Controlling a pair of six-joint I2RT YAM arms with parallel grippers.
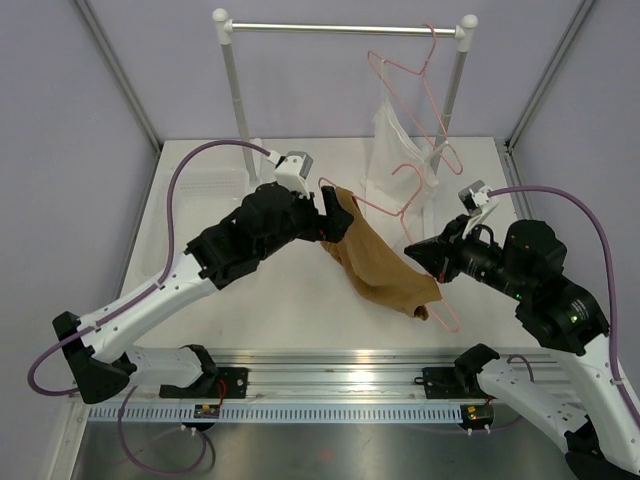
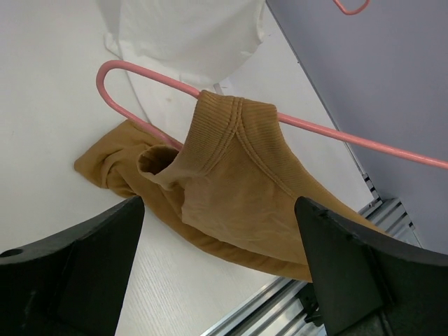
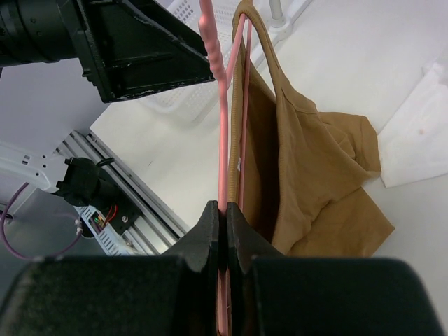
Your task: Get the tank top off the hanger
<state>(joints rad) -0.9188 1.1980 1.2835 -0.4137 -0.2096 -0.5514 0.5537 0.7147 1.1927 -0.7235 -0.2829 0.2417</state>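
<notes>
While R gripper (image 3: 222,211) pinches pink wire hanger (image 3: 222,140), ribbed tank top (image 2: 245,161) draped, L gripper (image 2: 217,210) wide.

Black-and-white arms (image 1: 230,250), purple cables (image 1: 170,210)

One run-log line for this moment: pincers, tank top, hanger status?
left pincer: open, facing tank top | right pincer: shut on hanger | tank top: strap over hanger wire, not off

The tank top (image 2: 231,189) is soft matt caramel cloth, its neckline trim finely ribbed. The hanger (image 2: 336,133) is thin pink wire, smooth with a slight gloss. The desk (image 2: 49,105) looks matt white, faintly grained. The left hand (image 2: 218,203) is matt black plastic.
</notes>
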